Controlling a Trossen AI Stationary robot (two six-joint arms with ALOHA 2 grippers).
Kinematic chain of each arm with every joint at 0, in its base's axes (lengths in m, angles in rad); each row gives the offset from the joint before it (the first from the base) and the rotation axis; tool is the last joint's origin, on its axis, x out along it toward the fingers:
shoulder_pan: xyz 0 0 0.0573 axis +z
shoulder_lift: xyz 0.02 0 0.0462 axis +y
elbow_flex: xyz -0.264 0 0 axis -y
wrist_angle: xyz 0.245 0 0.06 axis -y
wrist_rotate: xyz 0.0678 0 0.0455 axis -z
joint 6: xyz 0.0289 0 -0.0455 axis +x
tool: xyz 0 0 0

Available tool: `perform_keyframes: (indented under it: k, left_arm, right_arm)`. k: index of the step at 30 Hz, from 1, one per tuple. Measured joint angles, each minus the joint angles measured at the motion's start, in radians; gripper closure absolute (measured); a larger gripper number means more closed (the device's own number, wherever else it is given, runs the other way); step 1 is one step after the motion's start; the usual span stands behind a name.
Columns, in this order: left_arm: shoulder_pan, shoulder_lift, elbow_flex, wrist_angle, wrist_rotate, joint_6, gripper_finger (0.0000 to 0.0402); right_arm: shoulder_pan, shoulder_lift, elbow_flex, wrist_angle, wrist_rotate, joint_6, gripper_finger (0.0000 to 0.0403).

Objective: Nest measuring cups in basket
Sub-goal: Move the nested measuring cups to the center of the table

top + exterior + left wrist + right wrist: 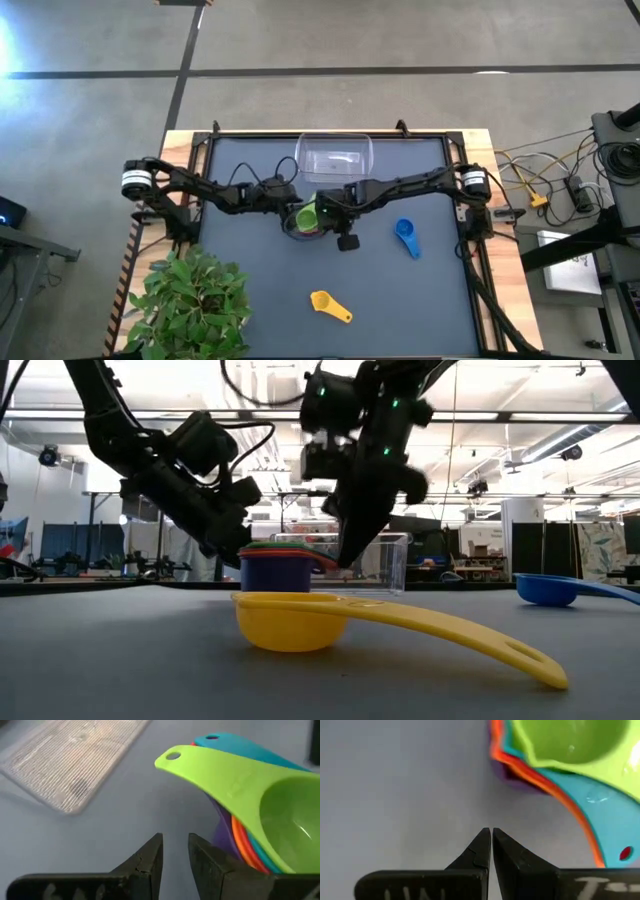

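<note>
Stack of nested cups [306, 217], green on top, sits mid-table just short of the basket [334, 159], likely staged for a lift in. Left gripper [175, 851] slightly open, empty, beside the stack. Right gripper [491, 841] closed, empty. Yellow cup [329, 303] and blue cup [405, 235] lie apart. Lower stack colours mostly hidden.

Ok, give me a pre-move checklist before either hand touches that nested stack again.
1. Nested stack intact, green cup on top: ok.
2. Stack inside the basket: not ok, it sits on the mat in front of it.
3. Left hand open beside the stack, holding nothing: ok.
4. Right hand ready to grasp: not ok, fingers shut.
5. Blue cup and yellow cup nested: not ok, both lie loose on the mat.
6. Basket empty: ok.
</note>
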Motion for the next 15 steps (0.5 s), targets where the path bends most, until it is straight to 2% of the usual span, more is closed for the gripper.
perform_keyframes:
  k: [9, 15]
  left_arm:
    - [0.000, -0.153, -0.064, -0.004, -0.007, -0.029, 0.0327]
    - [0.001, -0.140, -0.030, -0.004, -0.013, -0.024, 0.0327]
  right_arm:
    - [0.000, -0.071, 0.000, -0.012, 0.007, -0.029, 0.0390]
    - [0.004, -0.087, 0.000, -0.013, 0.007, -0.008, 0.0379]
